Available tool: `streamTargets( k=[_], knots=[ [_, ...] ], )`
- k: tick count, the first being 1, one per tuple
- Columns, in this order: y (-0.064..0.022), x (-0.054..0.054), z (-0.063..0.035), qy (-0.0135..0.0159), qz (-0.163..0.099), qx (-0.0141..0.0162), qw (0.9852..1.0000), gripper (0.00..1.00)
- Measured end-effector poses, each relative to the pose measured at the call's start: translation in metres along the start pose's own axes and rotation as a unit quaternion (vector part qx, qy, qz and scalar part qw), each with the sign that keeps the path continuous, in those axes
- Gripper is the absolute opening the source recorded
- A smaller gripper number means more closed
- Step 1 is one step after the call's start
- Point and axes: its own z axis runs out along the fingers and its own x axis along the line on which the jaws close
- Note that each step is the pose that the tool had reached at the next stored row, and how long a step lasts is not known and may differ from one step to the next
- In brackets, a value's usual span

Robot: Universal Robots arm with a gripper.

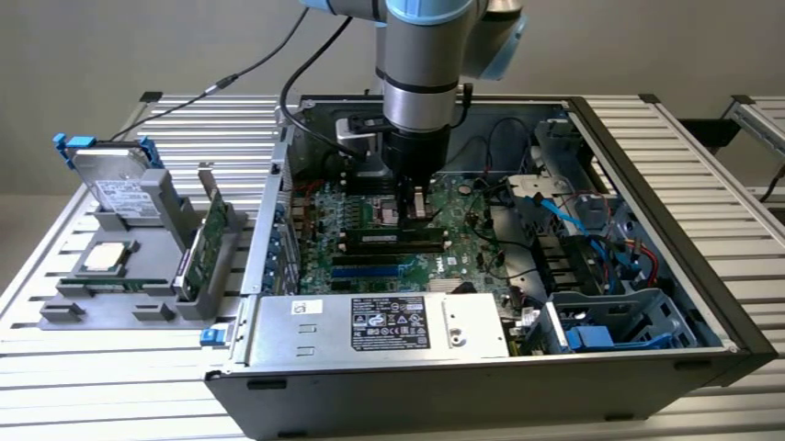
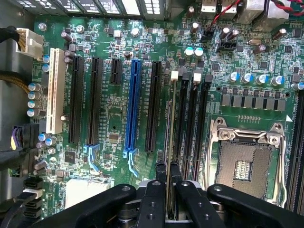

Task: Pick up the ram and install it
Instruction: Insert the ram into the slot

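Where the wrist view looks down past the pincer [image 2: 168, 167], its two black fingers are pressed together on the ram [image 2: 170, 128], pinching the flat faces near the top edge. The ram stands on edge and looks like a thin line. It runs along the memory slot farthest from the CPU socket [image 2: 247, 164], with the other dark memory slots between it and the socket. A white latch [image 2: 174, 74] sits at the slot's far end. I cannot tell whether the ram is already seated or only lined up above the slot. The blue expansion slot [image 2: 133, 104] lies beyond the ram, farther from the socket.

In the exterior view the arm [image 1: 424, 55] reaches straight down into the open computer case [image 1: 723, 322], with the pincer low over the motherboard [image 1: 368, 207] close to the socket. Well apart from the socket and outside the case, a silver drive [image 1: 117, 188] and a green card [image 1: 211, 230] stand in a holder on the tabletop [image 1: 123, 404].

The ram is probably light, stiff and thin, and easily cracked if twisted. The flat faces near mid-length look like the safest hold, clear of the contact edge.
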Motion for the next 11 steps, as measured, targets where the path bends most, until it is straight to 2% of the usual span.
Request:
streamTargets(
  k=[11],
  knots=[
    [0.0, -0.0001, 0.0005, 0.0006, 0.0, 0.0013, 1.0, 0.13]
  ],
)
